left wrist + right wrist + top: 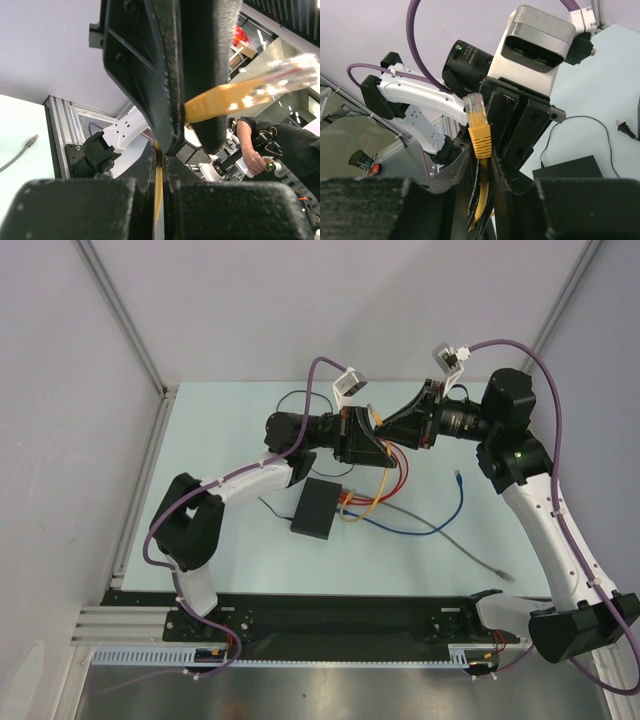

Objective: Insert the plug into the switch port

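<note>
Two end effectors meet above counter point(230, 440): right end effector point(390, 430) closing on plug point(475, 107) boot, left end effector point(383, 452) clamped on its yellow cable point(158, 185). Black switch box point(315, 508) lies at their 7 o'clock, cabled edge facing 3 o'clock.

Pale mint flat counter point(250, 560) carries loose cables. Grey network cable with clear plug point(450, 538) runs diagonally toward the near right, plug end lying flat on the counter. Blue network cable point(418, 533) curves across it, free end pointing to the far side. Thin red cables point(404, 478) bunched near centre. Thin black cord point(577, 118) loops on the counter, small plug end lying free. Silver aluminium frame post point(130, 325) at far left, plain grey wall panels point(330, 300) behind. Person in black top point(280, 145) outside the enclosure, blurred.
</note>
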You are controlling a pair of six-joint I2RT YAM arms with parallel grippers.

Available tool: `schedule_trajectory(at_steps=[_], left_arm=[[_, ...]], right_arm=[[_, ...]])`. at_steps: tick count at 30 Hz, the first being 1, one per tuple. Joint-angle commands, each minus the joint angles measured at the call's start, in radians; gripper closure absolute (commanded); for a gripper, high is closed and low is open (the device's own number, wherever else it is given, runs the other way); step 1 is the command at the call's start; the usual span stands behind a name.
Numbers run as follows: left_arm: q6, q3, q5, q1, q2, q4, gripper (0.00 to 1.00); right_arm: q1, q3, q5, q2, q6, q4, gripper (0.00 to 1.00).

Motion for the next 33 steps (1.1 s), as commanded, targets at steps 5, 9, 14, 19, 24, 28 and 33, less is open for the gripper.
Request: schedule_trajectory(at_steps=[5,9,14,19,24,28,33], left_arm=[[-0.017,0.038,-0.041,-0.005,-0.005,0.211,0.99],[-0.003,0.031,-0.038,-0.004,-0.009,0.19,0.76],[0.195,-0.045,-0.001,0.037,-0.089,-0.039,0.52],[0.813,-0.072,-0.02,0.194,-0.268,-0.677,0.31],[1.247,0.001,-0.193,0.327,-0.35,-1.32,0.18],[1.303,-0.037,-0.288,0.427,-0.365,-1.47,0.13],[1.177,-0.174,-0.274,0.576,-0.336,-1.49,0.16]], right_arm=[[-0.001,-0.025,-0.003,-0.054,-0.005,0.021,1.0],[-0.009,0.002,0.033,-0.059,-0.038,-0.012,1.0],[-0.069,0.189,0.161,-0.02,-0.388,-0.294,1.0],[-0.126,0.306,0.467,-0.022,-0.921,-0.54,1.0],[-0.061,0.229,0.706,-0.02,-1.148,-0.601,1.0],[0.044,-0.02,0.888,-0.033,-1.189,-0.507,1.0],[0.126,-0.401,0.932,0.001,-1.097,-0.264,1.0]])
